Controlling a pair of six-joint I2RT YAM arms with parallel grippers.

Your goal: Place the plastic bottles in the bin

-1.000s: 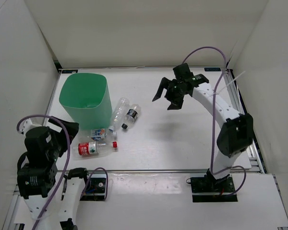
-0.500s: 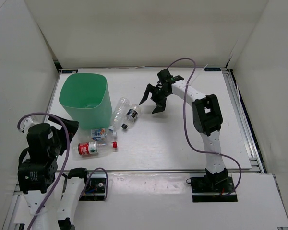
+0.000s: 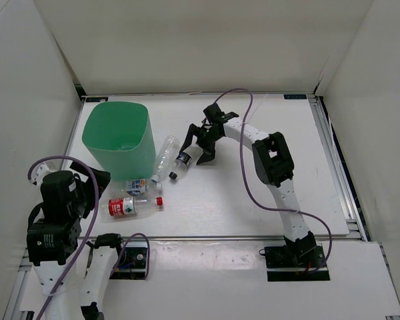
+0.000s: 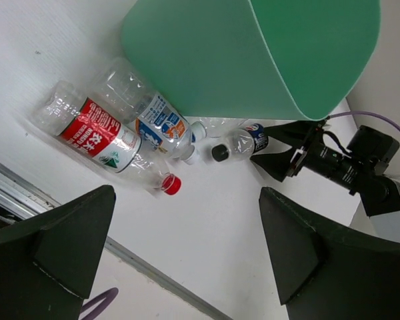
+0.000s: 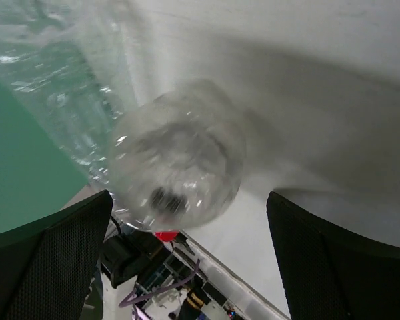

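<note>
so, bottles: all four lie on their sides on the surface (image 3: 207, 207), clustered just beside the bin (image 3: 130, 157), none inside it yet.
layout: the red-label bottle (image 3: 130, 207) is nearest the arm bases. the blue-and-white bottle (image 3: 139, 186) is tucked at the bin's foot, touching or not i can't tell. the bare bottle (image 3: 164, 155) and the dark-label bottle (image 3: 182, 160) lie side by side further back.
right end effector (image 3: 195, 150): spread wide, holding nothing, right at the base end of the dark-label bottle. its wrist view looks at that bottle end-on.
left end effector (image 4: 187, 197): also wide and empty, raised near the red-label bottle, touching nothing.
handling: looks like empty thin plastic, so probably light, crushable and smooth. being round, i'd guess it rolls or skids if nudged.
where to grab: across the labelled middle, a finger on either side of the body, not the tapering neck or the cap.
watch out: the bare bottle lies just beside the dark-label one, so it's easy to bump.
</note>
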